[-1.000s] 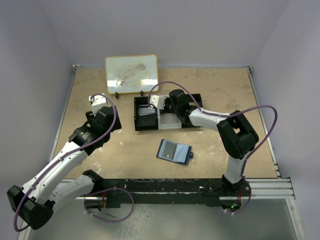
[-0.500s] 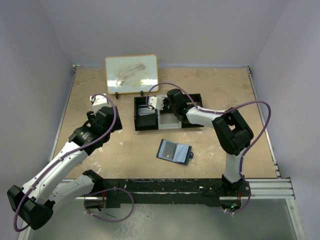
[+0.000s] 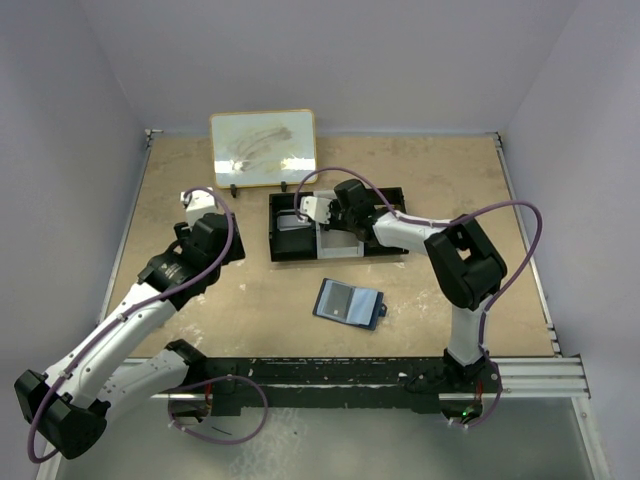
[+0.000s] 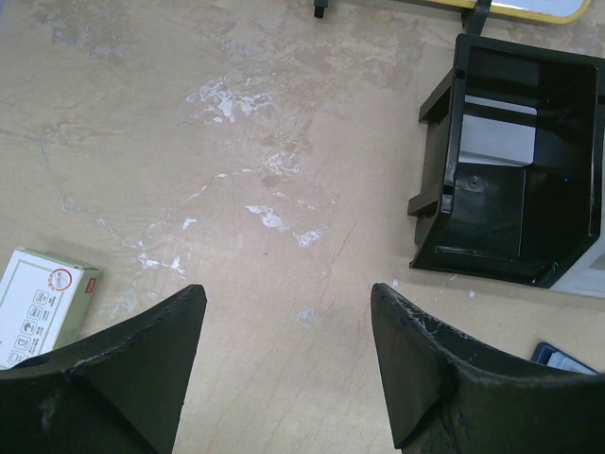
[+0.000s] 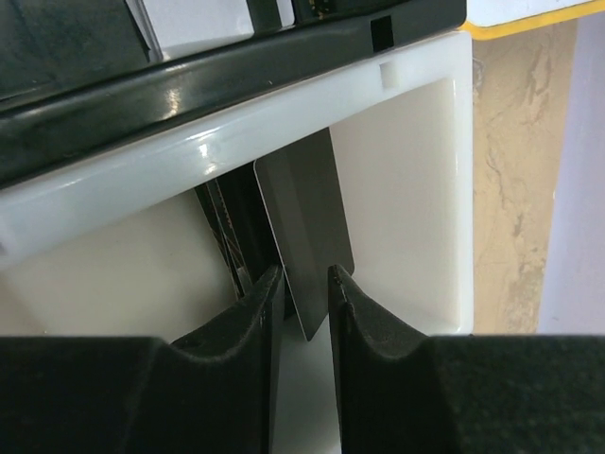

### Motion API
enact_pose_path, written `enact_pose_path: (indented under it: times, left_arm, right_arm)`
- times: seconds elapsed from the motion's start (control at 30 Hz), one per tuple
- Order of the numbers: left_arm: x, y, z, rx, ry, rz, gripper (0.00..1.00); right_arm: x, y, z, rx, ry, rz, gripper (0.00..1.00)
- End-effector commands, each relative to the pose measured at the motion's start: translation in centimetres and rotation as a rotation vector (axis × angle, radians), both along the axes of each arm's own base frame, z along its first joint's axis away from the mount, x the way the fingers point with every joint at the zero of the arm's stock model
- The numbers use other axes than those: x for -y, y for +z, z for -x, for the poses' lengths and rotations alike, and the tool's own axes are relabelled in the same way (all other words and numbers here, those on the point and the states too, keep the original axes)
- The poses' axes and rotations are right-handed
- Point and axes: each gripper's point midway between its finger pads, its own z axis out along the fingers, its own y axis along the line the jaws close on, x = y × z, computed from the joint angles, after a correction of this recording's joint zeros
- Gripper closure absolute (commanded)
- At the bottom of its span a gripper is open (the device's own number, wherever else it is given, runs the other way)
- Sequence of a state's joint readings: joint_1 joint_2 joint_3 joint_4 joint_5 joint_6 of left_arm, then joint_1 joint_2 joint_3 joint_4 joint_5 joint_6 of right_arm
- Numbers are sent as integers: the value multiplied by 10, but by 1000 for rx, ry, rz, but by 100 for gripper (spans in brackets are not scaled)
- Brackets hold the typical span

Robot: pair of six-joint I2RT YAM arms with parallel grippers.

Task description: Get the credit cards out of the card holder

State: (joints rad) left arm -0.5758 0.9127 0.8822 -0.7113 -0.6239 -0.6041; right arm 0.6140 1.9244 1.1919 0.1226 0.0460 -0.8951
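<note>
Lying open on the surface (image 3: 450, 180), the card holder (image 3: 349, 303) sits just on the near side of the tray (image 3: 300, 256), with its long axis left-right and its tab end pointing right. The right pincer (image 5: 302, 288), inside the tray, is releasing a grey card (image 5: 304, 218). The left pincer (image 4: 285, 303) is spread above the surface.

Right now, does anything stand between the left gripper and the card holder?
Nothing visible does. Only bare table lies between the open left gripper and the card holder; the near corner of the black tray sits close beside that path.
</note>
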Motion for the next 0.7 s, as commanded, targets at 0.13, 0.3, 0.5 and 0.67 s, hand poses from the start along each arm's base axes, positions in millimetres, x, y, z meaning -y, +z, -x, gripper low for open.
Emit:
enact_pose_path:
  times: [0.13,0.3,0.5,0.67]
  left_arm:
    - [3,4,-6,17,-15,0,31]
    - [4,1,-7,7,-18,-5,31]
    - [5,-1,-7,-2,-23,-8,31]
    - [5,-4,-7,-12,-25,-11,31]
  right_arm:
    - [-12,42,-8,36,-20,-107,70]
    - [-8,42,-11,39,-63,-110,69]
    - [-9,58,-14,69,-104,-177,69]
    - [-6,62,-18,96,-132,-183,68]
